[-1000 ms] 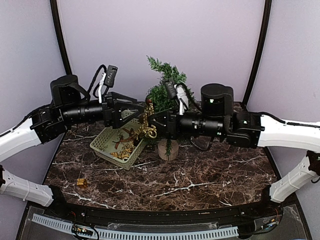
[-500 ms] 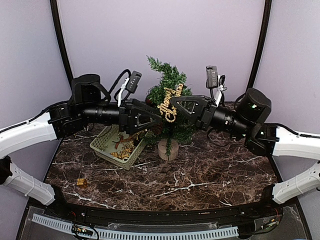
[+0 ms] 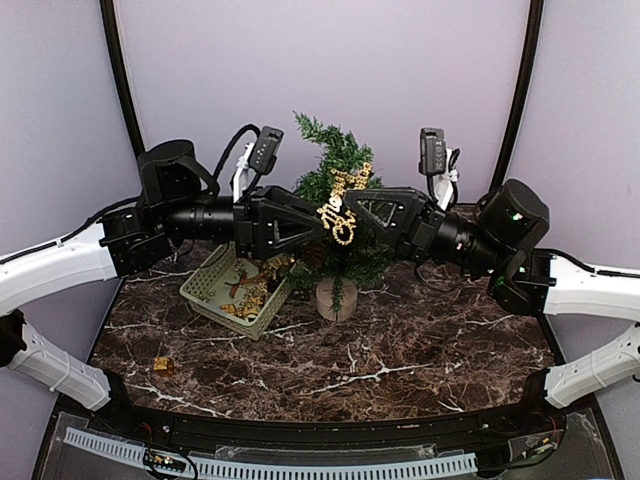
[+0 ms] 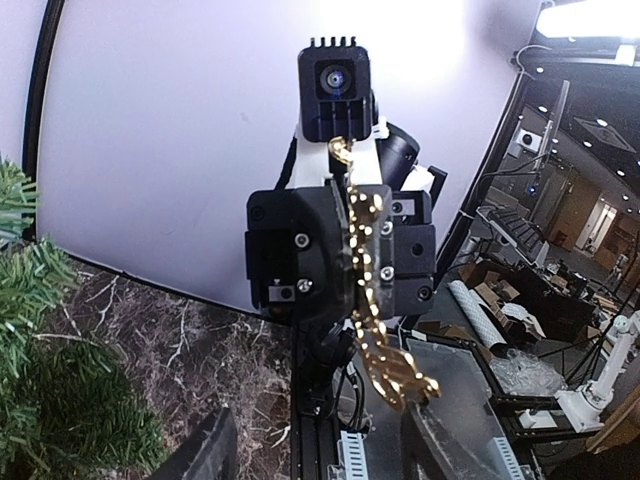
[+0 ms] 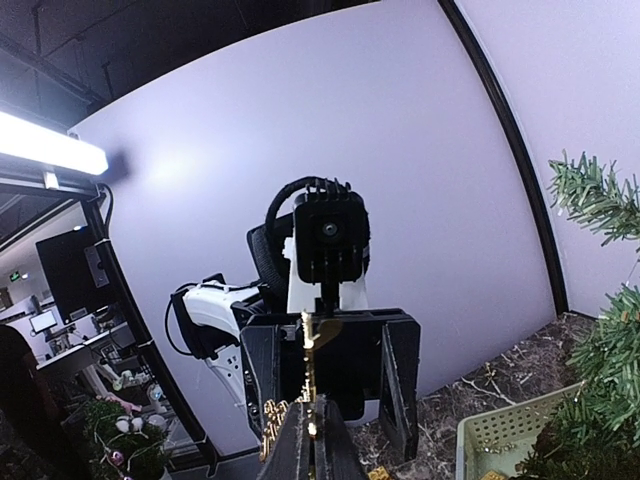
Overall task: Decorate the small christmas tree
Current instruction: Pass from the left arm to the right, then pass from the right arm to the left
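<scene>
Change: your 2 arms are now up from basket (image 3: 203, 285) to small christmas tree (image 3: 336, 152), mid-table | right gripper (image 3: 350, 204) pinches gold ornament (image 3: 338, 214) | left gripper (image 3: 318, 228) spread, empty | next: hang.

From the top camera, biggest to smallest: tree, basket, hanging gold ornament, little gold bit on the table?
1. tree
2. basket
3. gold ornament
4. little gold bit
The ornament hangs nearer the camera, so it may look bigger than it is.

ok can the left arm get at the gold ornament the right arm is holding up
Probably yes: the gold ornament hangs right in front of the left fingers, which stand apart, and nothing shows between them.
</scene>
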